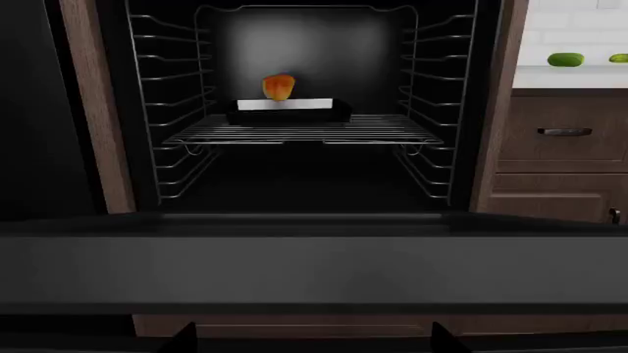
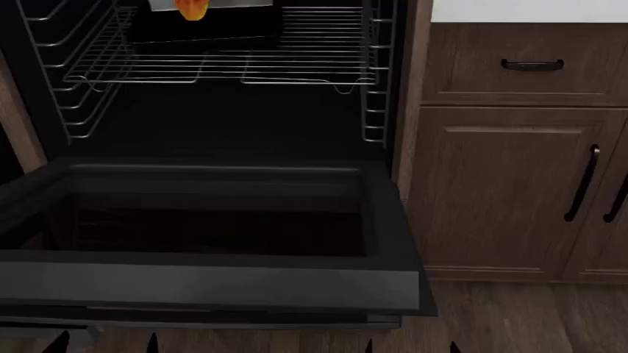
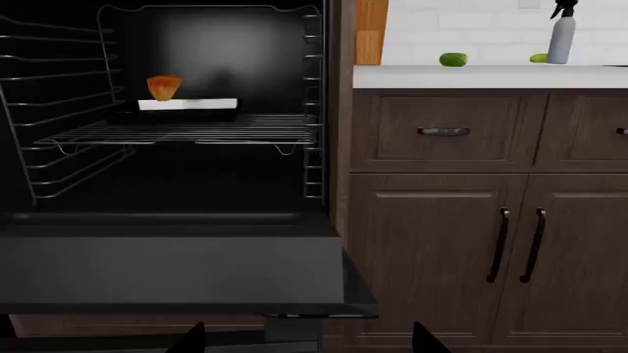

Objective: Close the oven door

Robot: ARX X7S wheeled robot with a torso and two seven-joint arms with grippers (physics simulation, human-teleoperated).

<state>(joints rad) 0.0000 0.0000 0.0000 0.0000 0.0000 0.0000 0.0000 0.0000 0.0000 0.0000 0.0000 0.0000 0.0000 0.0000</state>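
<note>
Left wrist view: the oven door [image 1: 314, 268] hangs fully open, lying flat and level in front of the cavity, its grey edge band nearest the camera. Inside, a wire rack [image 1: 304, 132] carries a dark tray [image 1: 290, 110] with an orange item [image 1: 279, 87] on it. To the right stands a wooden drawer [image 1: 564, 129] under a white counter [image 1: 569, 76] with a green item [image 1: 565, 59]. Only two dark fingertips [image 1: 182, 340] of the left hand [image 1: 312, 342] show, well apart, so it is spread, below the door's near edge.

Head view: the door [image 2: 211, 283] juts toward the robot, its recessed glass facing up. The rack [image 2: 226, 70] sits in the far cavity. A drawer [image 2: 530, 66] and cabinet doors [image 2: 520, 191] are at the right. Dark tips at the near edge, left [image 2: 103, 343] and right [image 2: 410, 346], are too small to judge.

Right wrist view: the door [image 3: 172, 272] lies flat at the left, with the tray [image 3: 182, 109] and the orange item [image 3: 164, 87] beyond. The right hand [image 3: 309, 342] is spread, its fingertips [image 3: 191, 340] wide apart and holding nothing, near the door's right corner. On the counter [image 3: 490, 75] are two green items [image 3: 452, 59] and a spray bottle [image 3: 561, 33].
</note>
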